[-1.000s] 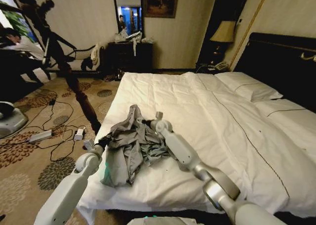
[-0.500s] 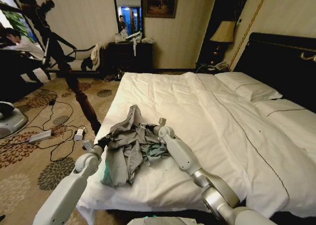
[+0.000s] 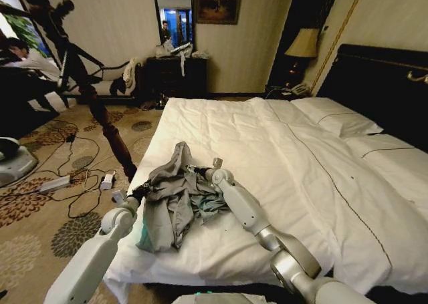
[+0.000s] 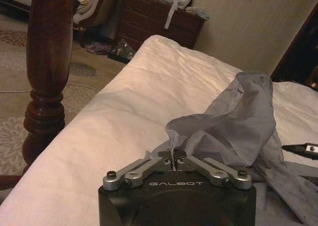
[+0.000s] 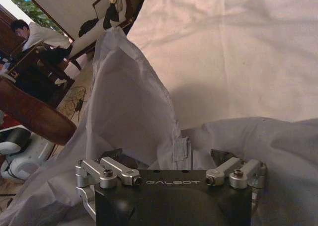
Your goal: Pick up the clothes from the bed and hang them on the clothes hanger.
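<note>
The clothes point(image 3: 175, 197) are a crumpled grey garment lying near the front left corner of the bed point(image 3: 267, 150), with one fold standing up in a peak. My left gripper point(image 3: 142, 190) is at the garment's left edge. In the left wrist view it point(image 4: 172, 162) is shut on a pinch of the grey fabric point(image 4: 238, 116). My right gripper point(image 3: 195, 171) sits at the garment's far side. In the right wrist view it point(image 5: 166, 159) is open, with grey cloth point(image 5: 129, 102) lying between the spread fingers. The clothes hanger is the dark wooden coat stand at the left.
The dark wooden coat stand rises just left of the bed's corner, close to my left arm. Cables and a power strip point(image 3: 57, 182) lie on the patterned carpet. Pillows point(image 3: 338, 120) and a dark headboard point(image 3: 381, 83) are on the right, and a dresser point(image 3: 175, 73) stands at the far wall.
My right arm has shifted slightly left and down, bringing its gripper closer into the garment's far side. The left gripper and the garment have stayed put.
</note>
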You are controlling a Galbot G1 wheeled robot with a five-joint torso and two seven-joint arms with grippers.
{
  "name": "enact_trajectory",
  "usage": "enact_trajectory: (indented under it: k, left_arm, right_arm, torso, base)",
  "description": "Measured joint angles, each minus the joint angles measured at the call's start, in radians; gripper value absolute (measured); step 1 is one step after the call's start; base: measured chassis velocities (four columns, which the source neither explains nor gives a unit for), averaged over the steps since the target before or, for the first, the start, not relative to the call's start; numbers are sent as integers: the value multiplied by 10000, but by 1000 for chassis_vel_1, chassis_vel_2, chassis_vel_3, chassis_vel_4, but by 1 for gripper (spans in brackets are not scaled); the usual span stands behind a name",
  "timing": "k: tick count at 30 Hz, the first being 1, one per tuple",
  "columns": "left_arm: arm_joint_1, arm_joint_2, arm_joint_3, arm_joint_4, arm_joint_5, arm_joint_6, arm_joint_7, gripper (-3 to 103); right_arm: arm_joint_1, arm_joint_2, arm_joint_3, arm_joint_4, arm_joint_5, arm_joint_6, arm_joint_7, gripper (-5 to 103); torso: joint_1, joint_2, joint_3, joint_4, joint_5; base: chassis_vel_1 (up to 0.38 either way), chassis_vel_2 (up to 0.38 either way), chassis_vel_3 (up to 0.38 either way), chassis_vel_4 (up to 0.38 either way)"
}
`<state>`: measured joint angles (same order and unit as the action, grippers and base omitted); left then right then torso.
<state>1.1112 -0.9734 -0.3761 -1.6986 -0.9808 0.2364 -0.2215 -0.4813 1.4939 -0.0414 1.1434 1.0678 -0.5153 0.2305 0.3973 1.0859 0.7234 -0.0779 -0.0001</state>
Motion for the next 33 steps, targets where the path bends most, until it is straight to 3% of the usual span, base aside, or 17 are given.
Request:
enact_trajectory:
  k: [2,6,8,10,12,15,17,21,23,24,27,30,33]
  left_arm:
    - [6,0,1,-1,0,-1,3,0]
    - [13,-12,0,-5,4,-8,7,0]
    - [20,-24,0,-4,5,-9,7,0]
    - [79,-68,-2,-18,26,-12,12,0]
    - [88,-72,-2,-23,29,-12,13,0]
    - [119,-81,-23,-33,43,-16,16,0]
    - [123,-81,-35,-35,43,-16,16,0]
    - [137,-51,-68,-53,35,-18,25,0]
    - [135,-51,-69,-53,33,-18,24,0]
    - [125,-51,-68,-53,31,-18,24,0]
    - [121,-49,-57,-77,30,-18,20,0]
    - [134,-29,-59,-123,28,-18,14,0]
    - [168,45,-102,-200,15,-18,8,0]
  right_arm:
    - [-1,0,-32,-13,15,-14,-16,98]
    - [15,94,-75,-126,13,-21,-109,79]
    - [28,115,-76,-165,-1,-15,-141,79]
    - [103,194,-91,-316,-49,15,-262,63]
    - [118,204,-94,-335,-54,18,-281,63]
    - [176,255,-102,-427,-77,44,-330,50]
    - [181,261,-102,-435,-80,49,-333,50]
    - [186,251,-130,-443,-136,91,-352,28]
    - [183,243,-137,-442,-154,96,-358,28]
    - [177,228,-160,-437,-195,109,-368,19]
    - [173,193,-190,-411,-248,146,-381,15]
    - [154,130,-243,-306,-254,187,-385,2]
    - [90,8,-300,-56,-222,199,-355,1]
  torso:
    - [0,0,0,0,1]
    - [0,0,0,0,1]
    - [0,0,0,0,1]
    - [0,0,0,1,0]
    - [0,0,0,0,0]
    - [0,0,0,1,0]
    - [0,0,0,1,0]
    - [0,0,-1,1,0]
    - [0,0,0,1,0]
    - [0,0,0,0,0]
    - [0,-1,0,0,0]
    - [0,0,0,0,0]
    - [0,0,0,1,0]
  base:
    - [0,0,0,0]
    - [0,0,0,0]
    - [0,0,0,0]
    - [0,0,0,0]
    - [0,0,0,0]
    - [0,0,0,0]
    - [0,0,0,0]
    - [0,0,0,0]
    - [0,0,0,0]
    - [0,0,0,0]
    - [0,0,0,0]
    - [0,0,0,0]
    - [0,0,0,0]
